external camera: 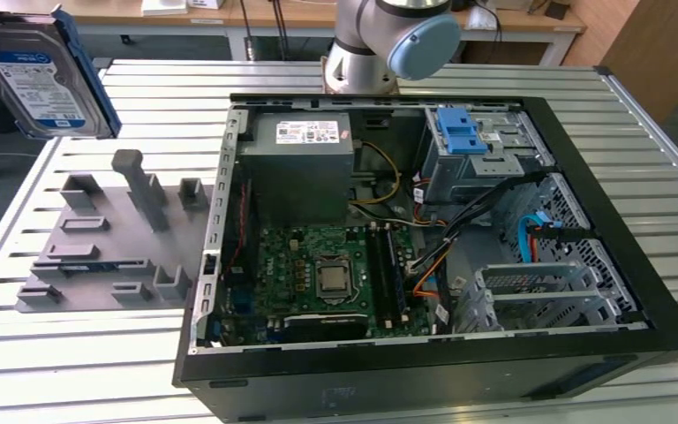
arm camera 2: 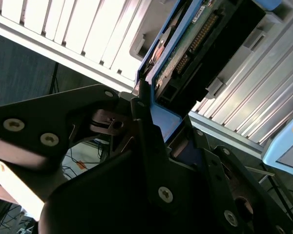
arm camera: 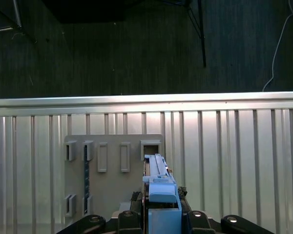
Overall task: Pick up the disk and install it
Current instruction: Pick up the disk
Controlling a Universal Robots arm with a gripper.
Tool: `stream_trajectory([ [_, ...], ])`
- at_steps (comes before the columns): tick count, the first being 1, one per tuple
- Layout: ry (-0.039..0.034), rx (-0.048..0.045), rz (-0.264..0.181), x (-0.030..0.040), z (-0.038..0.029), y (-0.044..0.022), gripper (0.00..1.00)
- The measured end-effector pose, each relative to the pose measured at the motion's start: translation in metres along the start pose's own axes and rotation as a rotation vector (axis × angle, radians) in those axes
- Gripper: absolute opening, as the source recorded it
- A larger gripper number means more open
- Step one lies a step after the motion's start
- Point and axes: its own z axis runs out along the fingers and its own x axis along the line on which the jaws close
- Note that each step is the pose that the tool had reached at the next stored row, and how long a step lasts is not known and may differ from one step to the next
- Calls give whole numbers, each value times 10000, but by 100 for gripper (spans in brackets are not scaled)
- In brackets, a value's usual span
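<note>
Gripper (arm camera 2: 158,119) is clamped on the disk (external camera: 35,75). In the second wrist view I see black metal fingers (arm camera 2: 142,105) pinching the bright blue plastic carrier frame from both sides. The drive's green circuit board and a connector row face that camera.

In the exterior view the disk hangs in the air at the exterior view's far left. It is tilted, label side toward the camera, well apart from the computer case (external camera: 621,265), with open air around it.

In the first wrist view the disk (arm camera: 158,183) sits edge-on above the grey fixture plate (arm camera: 112,165). The plate is matte, with rectangular pockets and upright posts. It lies flat on the slatted aluminium table (arm camera: 244,161). The table's far edge is a straight bright rail, with dark floor beyond.

The case is black with its side open and a hard rectangular rim, and the plate lies just beside its wall. It is crowded inside:
- a grey power-supply box (external camera: 304,168)
- a green motherboard (external camera: 327,274)
- loose cables
- a perforated silver cage (external camera: 486,163) with a blue latch (external camera: 459,132)
</note>
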Motion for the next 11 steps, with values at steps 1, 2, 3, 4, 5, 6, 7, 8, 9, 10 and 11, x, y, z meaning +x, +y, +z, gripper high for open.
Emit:
stream_trajectory([
  [1,0,0,0,0,-8,0,36],
  [2,0,-1,0,0,-17,0,36],
  [3,0,0,0,0,-24,0,36],
  [4,0,1,0,0,-33,0,36],
  [5,0,0,0,-1,-46,1,36],
  [6,0,0,0,-1,-59,1,36],
  [7,0,-1,0,-1,-77,1,36],
  [8,0,0,0,-1,-94,1,36],
  [9,0,0,0,-1,-113,2,36],
  [10,0,-1,0,-1,-135,2,36],
  [11,1,-1,0,-2,-159,2,36],
])
